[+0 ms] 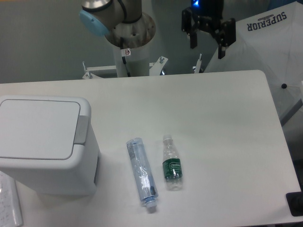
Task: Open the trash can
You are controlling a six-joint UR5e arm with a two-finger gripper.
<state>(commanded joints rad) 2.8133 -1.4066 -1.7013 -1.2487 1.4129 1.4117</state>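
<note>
The gripper (207, 47) is hanging wide open and empty, well apart from the lid-down trash can (47, 142).

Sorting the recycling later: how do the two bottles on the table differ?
The left bottle is longer, bluish, crumpled and label-free, with its cap toward the camera. The right bottle is shorter, wears a green label, and its cap points away. Both are clear plastic, lying flat.
</note>
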